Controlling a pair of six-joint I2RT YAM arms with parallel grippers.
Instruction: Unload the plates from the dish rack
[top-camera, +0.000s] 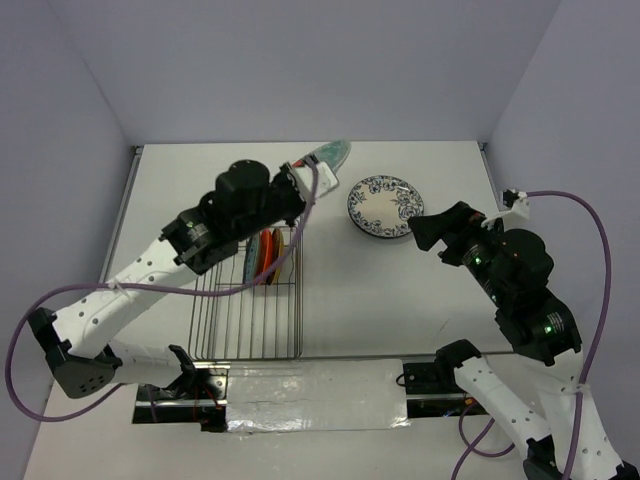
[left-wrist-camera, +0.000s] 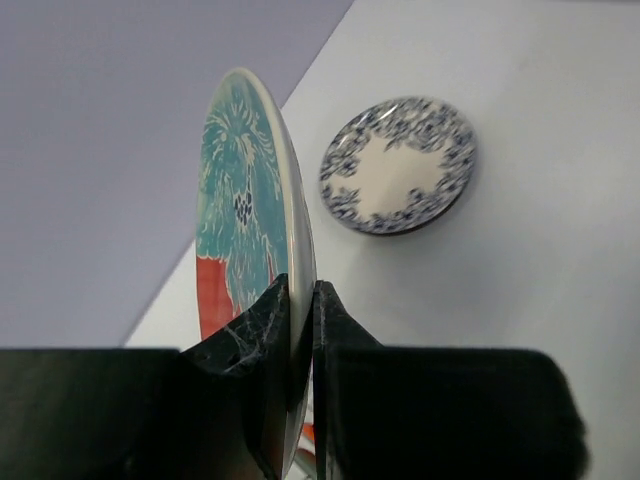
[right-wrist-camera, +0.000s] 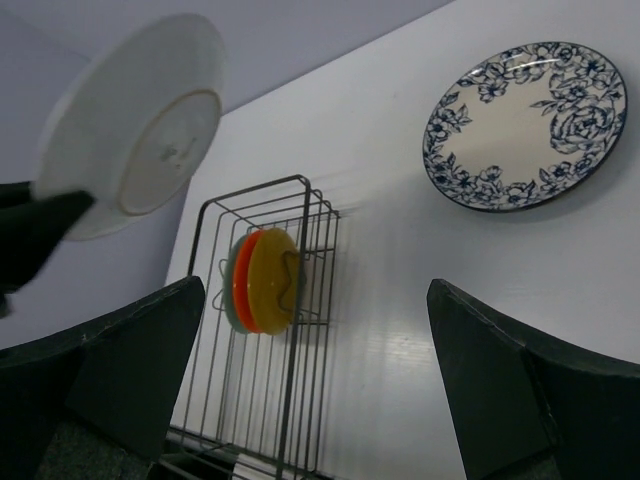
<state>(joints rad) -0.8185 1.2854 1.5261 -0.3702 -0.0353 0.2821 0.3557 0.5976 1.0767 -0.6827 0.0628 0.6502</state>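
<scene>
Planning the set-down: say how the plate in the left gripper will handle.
Probably rigid: the teal-and-red plate shows no sag held by one edge. Its smooth glaze looks slippery, and the left gripper pinches only the rim, so it may swivel. Likely ceramic, so apt to chip if dropped.

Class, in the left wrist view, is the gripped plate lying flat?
No: the left gripper holds the teal and red plate upright on edge, clear of the table.

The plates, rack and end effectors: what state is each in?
Red-and-teal plate, held on edge in the air.
Floral plate, lying flat on the table.
Dish rack, holding only the small plates.
Small plates, standing upright in the dish rack.
Left end effector, shut on the red-and-teal plate.
Right end effector, open, holding nothing.
</scene>
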